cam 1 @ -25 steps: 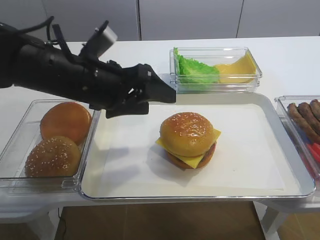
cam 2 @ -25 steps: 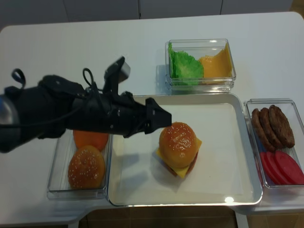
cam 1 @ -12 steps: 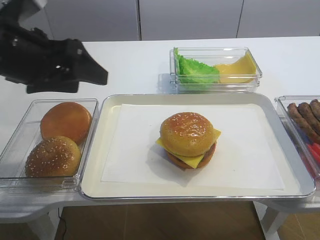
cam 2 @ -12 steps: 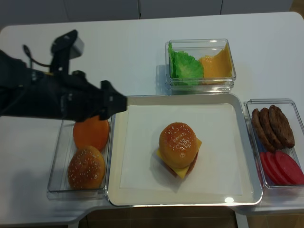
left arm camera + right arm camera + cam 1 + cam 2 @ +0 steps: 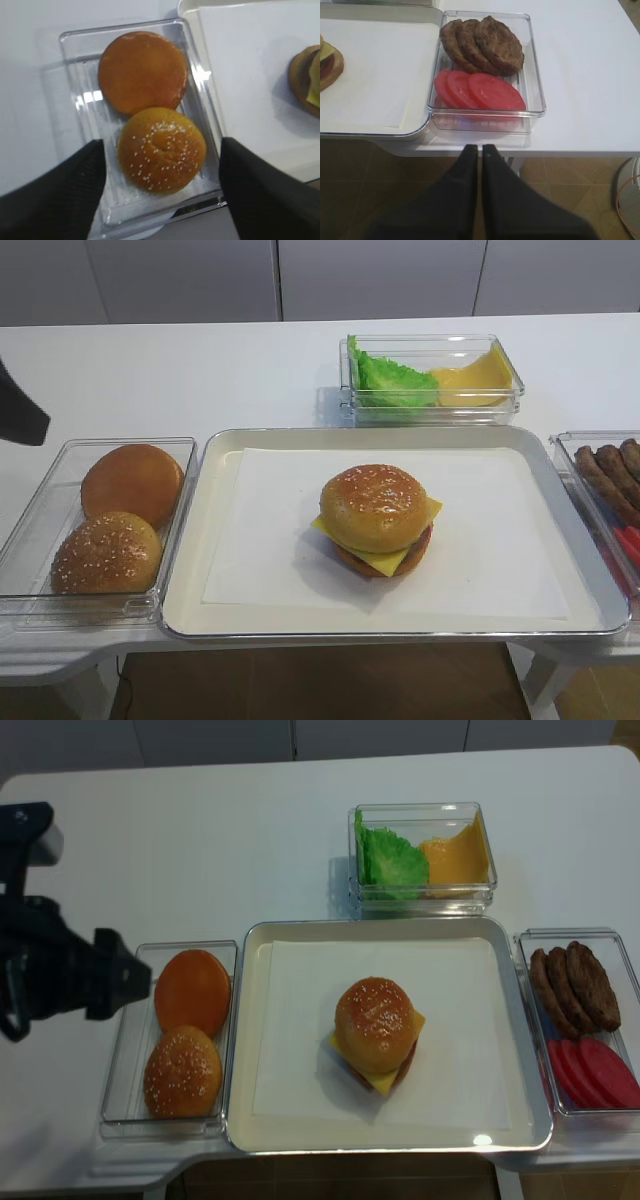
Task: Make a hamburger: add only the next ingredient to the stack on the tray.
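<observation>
Sesame bun top (image 5: 375, 505) is sitting on the stack (image 5: 385, 552) at centre of the tray (image 5: 190, 570), dome up, seeded side showing; the yellow cheese slice (image 5: 432, 510) is poking out past it at the right and lower edge, patty and bun base just visible below. The bun is sitting slightly toward the left of the cheese, not perfectly centred, but resting flat as far as the high views show. White paper liner (image 5: 260, 540) is lying under the stack.

Left of the tray, touching its rim, a clear bin (image 5: 120, 1065) is holding a second sesame bun top (image 5: 182, 1072) at the lower end and a smooth seedless bun (image 5: 192, 991) above it. The left gripper (image 5: 162, 192) is hanging at that bin's left edge, fingers (image 5: 75, 185) spread wide, off to the upper left of the spare sesame bun, nothing between them. In the realsense view the left arm (image 5: 60, 975) is at far left, clear of the tray.

The right gripper (image 5: 481, 150) is parked at the lower frame edge near the bin of patties (image 5: 482, 42) and tomato slices (image 5: 480, 90), fingers pressed together, empty.

Upper centre, a bin with lettuce (image 5: 390, 378) and loose cheese slices (image 5: 475, 375).

Judgement: the ingredient looks placed. Risks: the left gripper is off to the left of the spare sesame bun, but going back to grasp and place it would add a second top; the off-centre bun could slide on the cheese if the tray gets bumped.
</observation>
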